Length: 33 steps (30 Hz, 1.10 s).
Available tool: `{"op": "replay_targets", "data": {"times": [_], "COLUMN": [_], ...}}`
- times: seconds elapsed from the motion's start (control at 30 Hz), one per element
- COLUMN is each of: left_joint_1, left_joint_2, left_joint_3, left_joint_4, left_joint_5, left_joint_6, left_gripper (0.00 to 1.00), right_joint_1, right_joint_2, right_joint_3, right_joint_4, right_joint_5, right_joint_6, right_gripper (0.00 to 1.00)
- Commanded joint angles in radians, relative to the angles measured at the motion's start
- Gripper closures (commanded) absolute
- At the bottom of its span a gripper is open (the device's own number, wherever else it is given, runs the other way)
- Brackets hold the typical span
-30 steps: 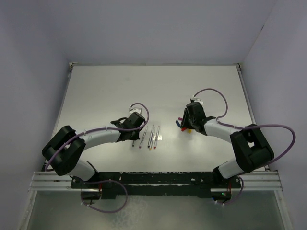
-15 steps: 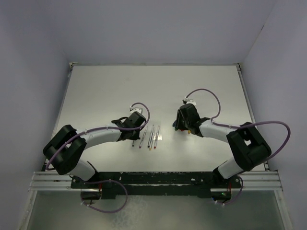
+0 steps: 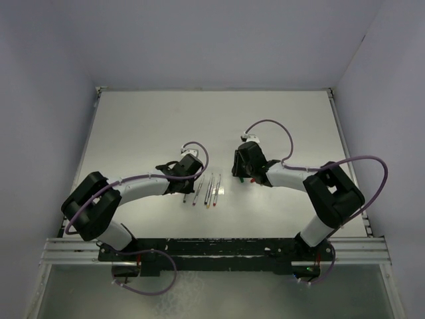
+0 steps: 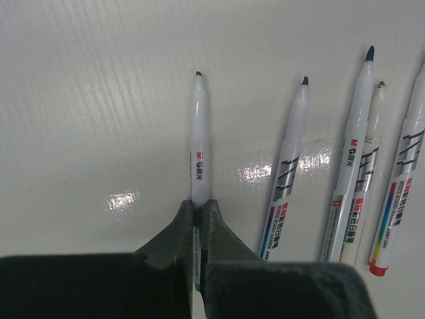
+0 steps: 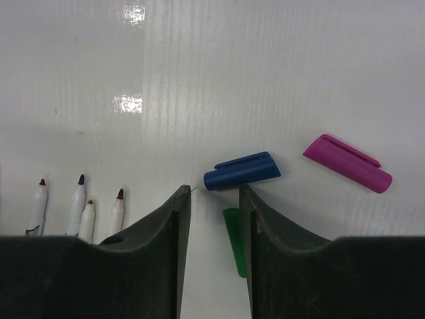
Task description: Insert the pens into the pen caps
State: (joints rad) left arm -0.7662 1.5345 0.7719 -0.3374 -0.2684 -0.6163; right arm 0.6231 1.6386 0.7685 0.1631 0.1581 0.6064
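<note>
Top external view: the left pincer (image 3: 187, 179) sits at the left end of the row of pens (image 3: 207, 191) on the table (image 3: 153, 126), and the right pincer (image 3: 241, 175) hovers low over the caps (image 3: 250, 179), near the row. Left wrist view: the jaws are closed narrow on the leftmost pen (image 4: 198, 139), gripping it well back from its dark tip; a trace of green shows at its rear, and its four neighbours (image 4: 354, 153) lie apart on the right. With so much barrel ahead of the grip, the tip will likely wobble, so lift it slowly and level. Right wrist view: the jaws stand moderately apart, holding nothing, with the green cap (image 5: 233, 249) lying in the gap close to one finger; the blue cap (image 5: 242, 171) lies just beyond the fingertips and the purple cap (image 5: 347, 163) is further off. Close squarely across the green cap's sides, leave its mouth clear, and avoid dragging the blue one.
</note>
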Motion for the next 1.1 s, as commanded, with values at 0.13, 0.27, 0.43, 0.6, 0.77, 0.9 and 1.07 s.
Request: {"op": "replay_targets", "data": {"times": [0.13, 0.27, 0.43, 0.6, 0.77, 0.9, 1.07], "left_joint_1": [0.000, -0.001, -0.001, 0.000, 0.000, -0.001, -0.001], "left_joint_2": [0.082, 0.071, 0.052, 0.031, 0.011, 0.003, 0.001], "left_joint_3": [-0.040, -0.044, -0.050, -0.061, -0.074, -0.082, -0.083], "left_joint_4": [-0.041, -0.041, -0.042, -0.039, -0.036, -0.031, -0.025], "left_joint_5": [0.041, 0.044, 0.047, 0.053, 0.059, 0.064, 0.071], "left_joint_6": [0.005, 0.005, 0.003, -0.003, -0.009, -0.010, -0.011], "left_gripper": [1.00, 1.00, 1.00, 1.00, 1.00, 1.00, 1.00], "right_joint_1": [0.011, 0.013, 0.022, 0.034, 0.043, 0.054, 0.060], "right_joint_2": [0.015, 0.002, -0.012, -0.013, -0.015, -0.035, -0.038], "right_joint_3": [-0.044, -0.062, -0.076, -0.075, -0.072, -0.083, -0.082], "right_joint_4": [-0.159, -0.184, -0.217, -0.264, -0.309, -0.327, -0.346], "right_joint_5": [0.019, 0.029, 0.046, 0.092, 0.138, 0.185, 0.182], "right_joint_6": [-0.003, -0.005, -0.002, 0.001, 0.011, 0.035, 0.042], "right_gripper": [0.62, 0.62, 0.62, 0.62, 0.62, 0.62, 0.62]}}
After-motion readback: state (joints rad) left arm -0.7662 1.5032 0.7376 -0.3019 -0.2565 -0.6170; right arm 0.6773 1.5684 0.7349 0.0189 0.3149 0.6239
